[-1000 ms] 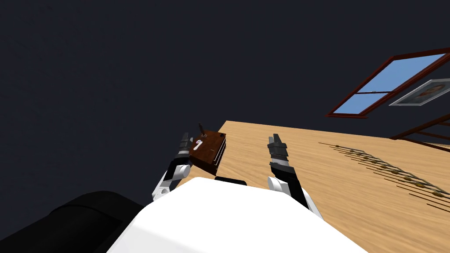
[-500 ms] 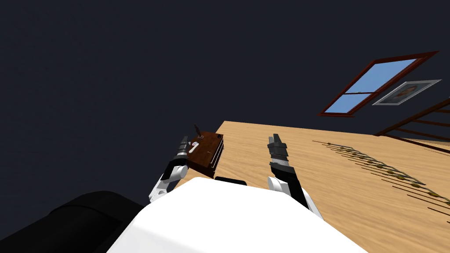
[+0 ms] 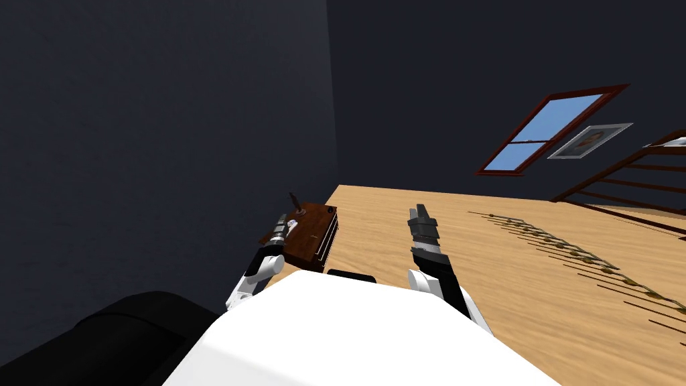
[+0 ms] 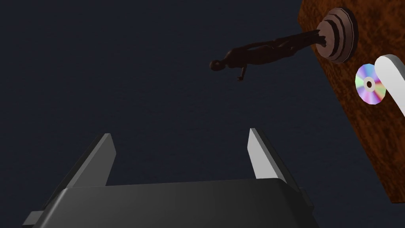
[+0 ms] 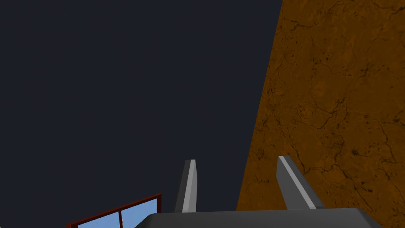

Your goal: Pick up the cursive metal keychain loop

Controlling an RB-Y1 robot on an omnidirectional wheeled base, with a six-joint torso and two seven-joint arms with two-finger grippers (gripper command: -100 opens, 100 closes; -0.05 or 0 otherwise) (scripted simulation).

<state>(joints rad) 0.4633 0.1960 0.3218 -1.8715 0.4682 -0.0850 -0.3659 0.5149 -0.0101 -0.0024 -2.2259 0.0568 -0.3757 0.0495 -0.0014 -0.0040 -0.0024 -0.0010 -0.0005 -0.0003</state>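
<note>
Looks steeply down from head, rolled, worktop [image 3: 315, 224] at seven to eight o'clock; from left wrist, past left gripper [image 4: 180, 132], close on same worktop's statuette [image 4: 261, 55].

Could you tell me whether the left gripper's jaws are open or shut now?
Open. In the left wrist view the left gripper has its jaws wide apart with nothing between them.

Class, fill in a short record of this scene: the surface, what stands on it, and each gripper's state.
Surface: brown wooden side table by the dark wall
On it: dark figurine on a round base, rainbow disc, white keychain loop
Left gripper: open, empty, near the table's edge
Right gripper: open, empty
</note>
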